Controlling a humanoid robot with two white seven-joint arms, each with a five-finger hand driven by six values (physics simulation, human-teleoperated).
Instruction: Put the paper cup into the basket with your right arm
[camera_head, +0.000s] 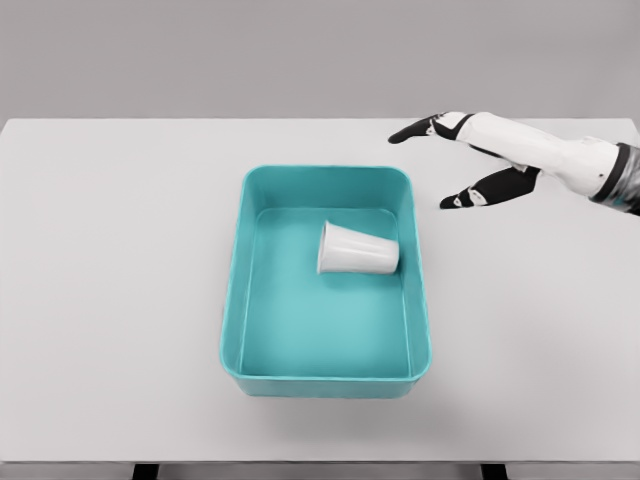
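Pale grey wall and a plain white counter (110, 300) form the setting, with a teal rectangular plastic basket (237, 300) standing near the middle of the surface. Inside it, on the floor toward the right wall and the far half, lies the white tapered paper cup (357, 249), tipped on its side, wide mouth to the left and narrow base touching or nearly touching the right wall. Such a cup is judged very light, thin-walled and easily crushed, with a smooth skin that may slip; a gentle hold across the mid-body, or at the stiffer rolled rim, would suit it better than a hard squeeze. Entering from the right edge, the robot's white right arm ends in a dark-fingered right hand (462, 160), fingers spread and holding nothing. That hand hovers beyond the basket's far right corner, outside the rim, with the cup below and to its left, well apart from it. With the cup resting in the basket, the task appears essentially complete. No left arm is visible.
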